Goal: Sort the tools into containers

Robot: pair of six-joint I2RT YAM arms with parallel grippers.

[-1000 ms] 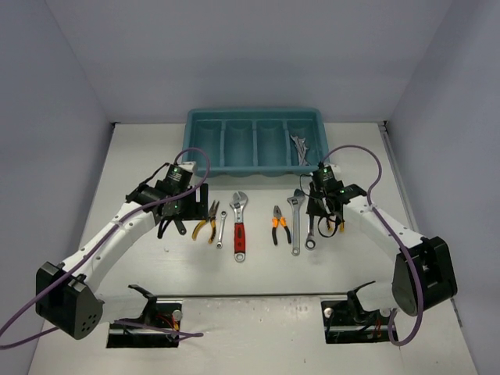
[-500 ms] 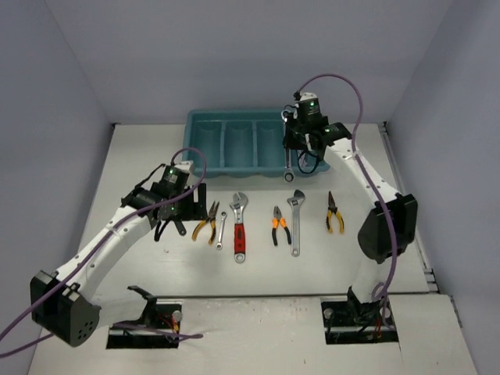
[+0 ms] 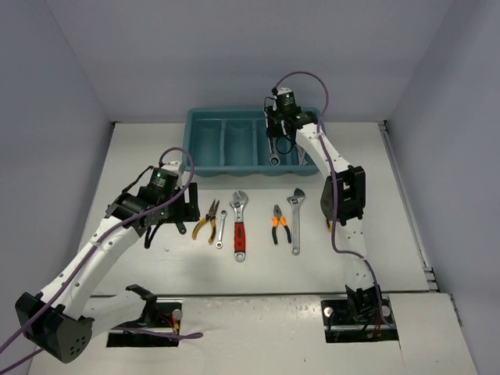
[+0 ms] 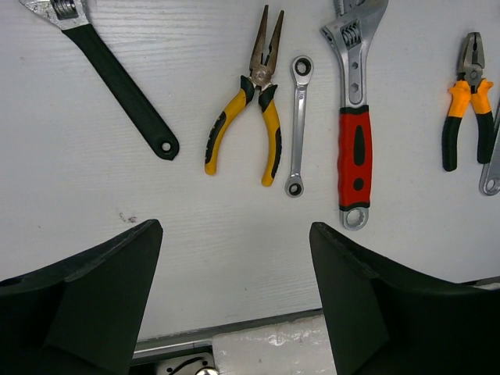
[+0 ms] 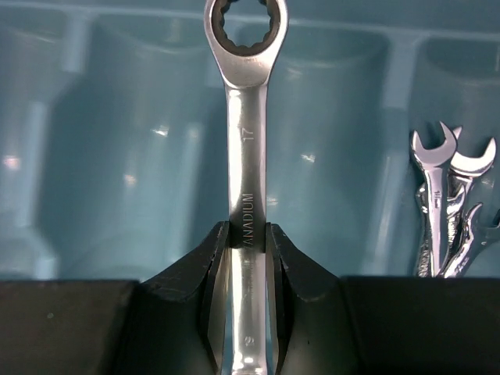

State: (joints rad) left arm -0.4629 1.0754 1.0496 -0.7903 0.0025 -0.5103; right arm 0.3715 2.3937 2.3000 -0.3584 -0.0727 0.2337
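Observation:
My right gripper (image 3: 274, 143) is shut on a silver ring spanner (image 5: 248, 141) and holds it above the teal tray (image 3: 205, 119), over about the third compartment from the left. Several silver spanners (image 5: 448, 205) lie in the rightmost compartment. My left gripper (image 4: 234, 301) is open and empty above the table, near a black adjustable wrench (image 4: 119, 80). On the table lie yellow pliers (image 3: 206, 222), a small spanner (image 3: 221, 230), a red-handled wrench (image 3: 239, 228), orange pliers (image 3: 280, 225) and a silver adjustable wrench (image 3: 295, 222).
The right arm's link (image 3: 342, 195) stands over the table's right part and hides what lies there. Grey walls close in the table on three sides. The arm bases (image 3: 148, 316) sit at the near edge.
My right gripper has carried the spanner from the table's right side up and over the tray, then leftward. My left arm has drifted slightly left and up, still open.

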